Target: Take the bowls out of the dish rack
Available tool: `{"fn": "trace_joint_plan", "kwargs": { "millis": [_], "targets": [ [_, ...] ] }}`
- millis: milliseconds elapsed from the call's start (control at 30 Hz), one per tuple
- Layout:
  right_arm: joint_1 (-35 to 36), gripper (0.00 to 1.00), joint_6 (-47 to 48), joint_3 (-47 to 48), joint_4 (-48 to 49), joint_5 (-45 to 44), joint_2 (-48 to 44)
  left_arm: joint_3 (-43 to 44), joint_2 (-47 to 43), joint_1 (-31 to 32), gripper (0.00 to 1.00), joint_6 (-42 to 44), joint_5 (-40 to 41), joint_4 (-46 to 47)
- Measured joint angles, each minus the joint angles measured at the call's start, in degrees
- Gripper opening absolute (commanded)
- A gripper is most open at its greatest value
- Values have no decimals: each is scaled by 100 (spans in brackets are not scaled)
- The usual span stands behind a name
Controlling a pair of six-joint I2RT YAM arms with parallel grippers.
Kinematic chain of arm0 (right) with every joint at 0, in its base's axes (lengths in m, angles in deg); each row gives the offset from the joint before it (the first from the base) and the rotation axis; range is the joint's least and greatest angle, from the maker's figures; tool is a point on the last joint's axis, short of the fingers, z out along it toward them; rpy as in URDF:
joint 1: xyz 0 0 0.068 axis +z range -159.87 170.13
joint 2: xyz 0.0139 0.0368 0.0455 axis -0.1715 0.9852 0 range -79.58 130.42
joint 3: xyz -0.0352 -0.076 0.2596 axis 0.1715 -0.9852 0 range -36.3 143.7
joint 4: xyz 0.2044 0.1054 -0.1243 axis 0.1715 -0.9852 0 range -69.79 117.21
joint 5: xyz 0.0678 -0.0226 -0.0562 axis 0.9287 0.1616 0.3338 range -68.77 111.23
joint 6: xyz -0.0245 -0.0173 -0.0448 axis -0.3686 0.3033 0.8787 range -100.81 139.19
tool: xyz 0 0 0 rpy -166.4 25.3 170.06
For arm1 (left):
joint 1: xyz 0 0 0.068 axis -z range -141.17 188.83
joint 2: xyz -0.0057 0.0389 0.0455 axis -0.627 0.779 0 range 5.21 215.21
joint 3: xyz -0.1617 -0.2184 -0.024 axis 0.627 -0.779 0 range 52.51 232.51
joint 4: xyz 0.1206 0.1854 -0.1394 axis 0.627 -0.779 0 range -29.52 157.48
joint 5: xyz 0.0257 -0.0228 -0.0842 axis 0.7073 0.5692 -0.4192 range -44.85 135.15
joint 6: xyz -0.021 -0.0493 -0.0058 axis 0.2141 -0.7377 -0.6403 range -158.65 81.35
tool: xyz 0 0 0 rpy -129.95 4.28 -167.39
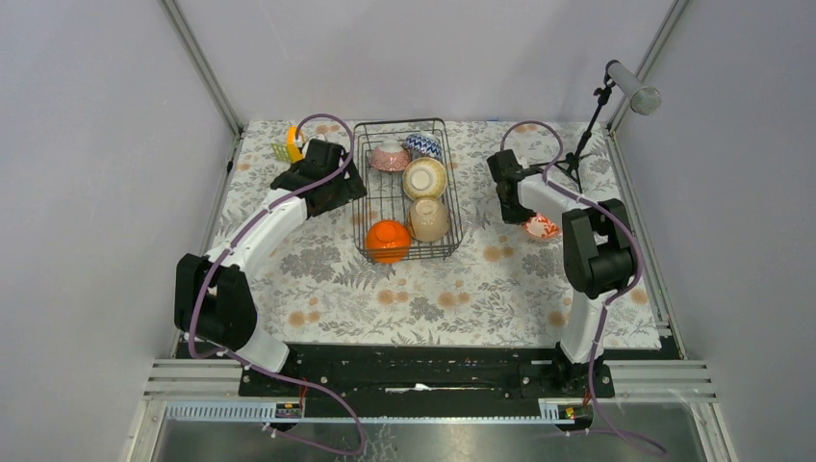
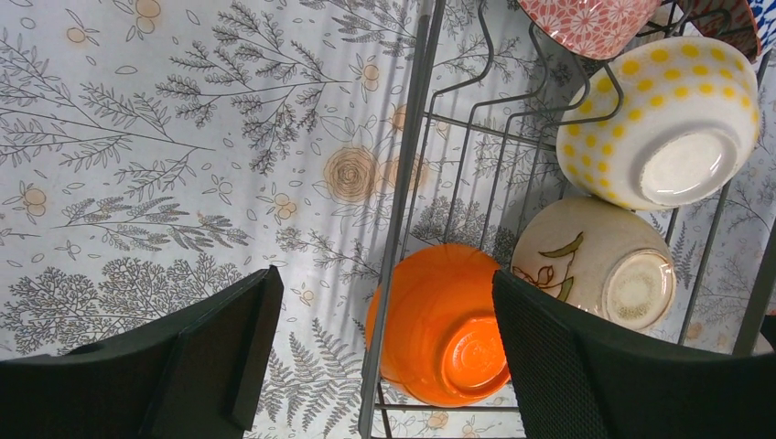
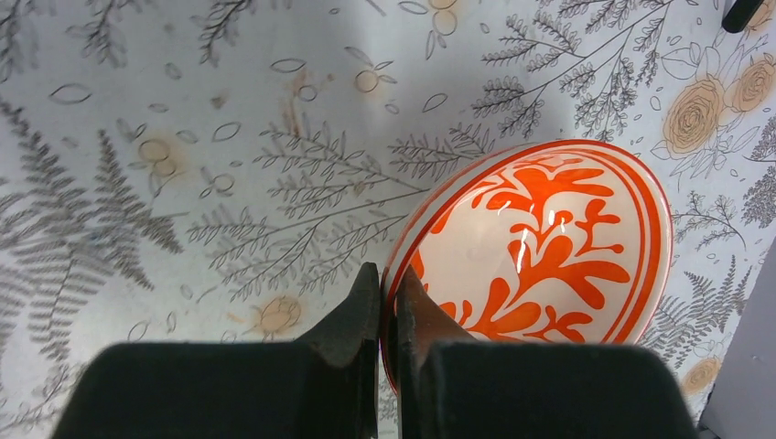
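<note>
The black wire dish rack [image 1: 364, 217] stands mid-table. In it lie a pinkish bowl [image 1: 390, 156], a blue-and-white bowl [image 1: 423, 145], a cream bowl with yellow dots [image 1: 424, 178], a cream bowl [image 1: 429, 218] and an orange bowl [image 1: 388, 241]. My left gripper [image 1: 337, 191] is open and empty over the rack's left side. In the left wrist view its gripper [image 2: 384, 352] straddles the rack wire [image 2: 403, 210] and the orange bowl [image 2: 448, 325]. My right gripper [image 3: 388, 293] is shut on the rim of the white bowl with red pattern [image 3: 549, 247], which sits right of the rack [image 1: 542, 227].
A small yellow-and-orange object [image 1: 289, 144] sits at the back left by the left arm. A black tripod stand [image 1: 583, 144] with a grey cylinder stands at the back right, its foot showing in the right wrist view [image 3: 741, 14]. Grey walls enclose the floral cloth.
</note>
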Motion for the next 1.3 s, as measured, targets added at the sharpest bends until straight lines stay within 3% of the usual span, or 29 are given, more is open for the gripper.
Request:
{"fn": "trace_joint_plan", "kwargs": {
  "millis": [100,367,600,867,1000,1167,1300],
  "targets": [
    [-109,6,-17,9,85,-42,105,0,0,0,91,-4,90,0],
    [-188,41,-9,109,214,33,122,0,0,0,90,-7,98,0],
    [-188,62,-136,306,144,603,-33,105,186,7,82,-22,122,9],
    [-101,84,-367,354,149,1585,-955,446,682,50,73,81,234,48],
    [-33,88,-374,433,210,1838,-1209,577,903,83,69,188,293,103],
    [-24,94,-391,520,225,1996,-1272,586,1027,101,56,254,389,107],
    [-24,96,-457,595,232,2227,-1296,581,1115,103,26,258,387,133]
  ]
}}
